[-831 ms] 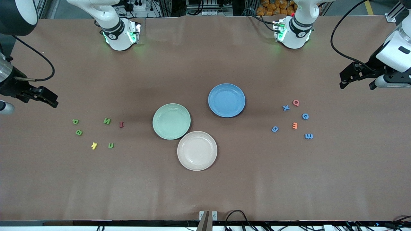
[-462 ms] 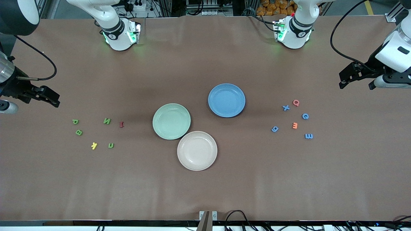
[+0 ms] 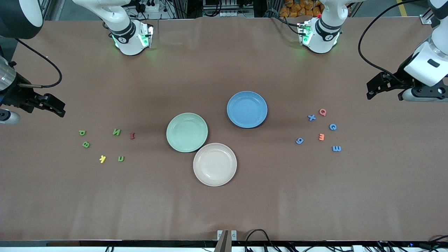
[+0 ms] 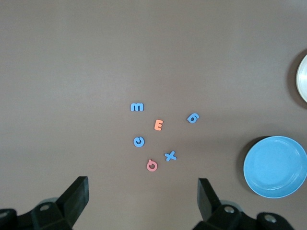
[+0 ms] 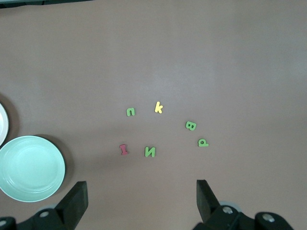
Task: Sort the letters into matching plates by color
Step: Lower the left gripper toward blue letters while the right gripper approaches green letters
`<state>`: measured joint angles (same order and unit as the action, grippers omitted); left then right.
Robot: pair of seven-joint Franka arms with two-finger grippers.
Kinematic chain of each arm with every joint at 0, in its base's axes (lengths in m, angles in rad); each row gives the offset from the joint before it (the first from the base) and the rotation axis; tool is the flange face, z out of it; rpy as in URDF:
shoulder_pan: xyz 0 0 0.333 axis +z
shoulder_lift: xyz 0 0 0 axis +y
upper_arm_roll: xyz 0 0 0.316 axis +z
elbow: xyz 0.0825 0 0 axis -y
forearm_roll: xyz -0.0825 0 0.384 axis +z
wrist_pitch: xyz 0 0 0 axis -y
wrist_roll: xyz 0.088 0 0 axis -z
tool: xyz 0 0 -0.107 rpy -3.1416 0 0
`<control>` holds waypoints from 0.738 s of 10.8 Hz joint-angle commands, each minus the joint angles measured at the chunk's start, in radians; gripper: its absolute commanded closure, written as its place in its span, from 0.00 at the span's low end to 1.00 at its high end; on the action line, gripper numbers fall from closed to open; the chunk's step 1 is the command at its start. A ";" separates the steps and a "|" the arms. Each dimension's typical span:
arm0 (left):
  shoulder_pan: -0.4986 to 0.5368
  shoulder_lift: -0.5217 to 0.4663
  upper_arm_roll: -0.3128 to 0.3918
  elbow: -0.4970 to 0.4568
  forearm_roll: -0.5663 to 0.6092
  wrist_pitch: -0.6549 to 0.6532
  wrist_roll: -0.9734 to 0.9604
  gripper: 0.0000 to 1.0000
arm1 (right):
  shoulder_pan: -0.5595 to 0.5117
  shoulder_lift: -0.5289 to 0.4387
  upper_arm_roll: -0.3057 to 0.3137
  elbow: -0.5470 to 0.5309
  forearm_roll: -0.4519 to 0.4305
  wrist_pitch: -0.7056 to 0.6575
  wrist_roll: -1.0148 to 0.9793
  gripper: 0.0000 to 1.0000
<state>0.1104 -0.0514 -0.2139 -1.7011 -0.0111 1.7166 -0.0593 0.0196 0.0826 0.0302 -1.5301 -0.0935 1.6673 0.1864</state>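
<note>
Flanking plates (image 3: pixel 187 132): scattered letters (image 3: pixel 116 132)

table (image 3: pixel 224 210): plain brown
plates: mint green (image 3: pixel 187 132), medium blue (image 3: pixel 247 109), pinkish-beige (image 3: pixel 214 164)
letters toward right arm's end from mint plate: green P, B, N, U (image 3: pixel 121 159); yellow K (image 3: pixel 102 159); dark red 1 (image 3: pixel 132 135)
letters toward left arm's end from blue plate: blue X, C, 6, M (image 3: pixel 336 148); pink Q (image 3: pixel 322 112); orange E (image 3: pixel 321 137)
</note>
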 commanded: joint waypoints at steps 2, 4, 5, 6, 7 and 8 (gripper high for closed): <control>0.011 0.005 -0.001 -0.078 -0.021 0.095 0.018 0.00 | 0.006 -0.001 -0.003 -0.034 -0.009 0.018 0.005 0.00; 0.011 0.005 -0.001 -0.144 -0.016 0.167 0.018 0.00 | 0.005 -0.001 -0.004 -0.047 0.055 0.029 0.019 0.00; 0.011 0.005 -0.001 -0.176 -0.016 0.208 0.018 0.00 | 0.002 -0.003 -0.004 -0.057 0.075 0.038 0.040 0.00; 0.012 0.005 -0.001 -0.207 -0.015 0.245 0.018 0.00 | 0.002 -0.003 -0.004 -0.064 0.075 0.045 0.042 0.00; 0.024 0.008 -0.001 -0.225 -0.013 0.267 0.018 0.00 | 0.000 -0.003 -0.004 -0.070 0.080 0.052 0.048 0.00; 0.028 0.024 0.001 -0.232 -0.013 0.282 0.018 0.00 | 0.000 -0.004 -0.006 -0.088 0.080 0.066 0.054 0.00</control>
<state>0.1175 -0.0278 -0.2125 -1.8918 -0.0111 1.9489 -0.0593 0.0201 0.0896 0.0289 -1.5808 -0.0328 1.7036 0.2140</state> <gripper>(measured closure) 0.000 0.000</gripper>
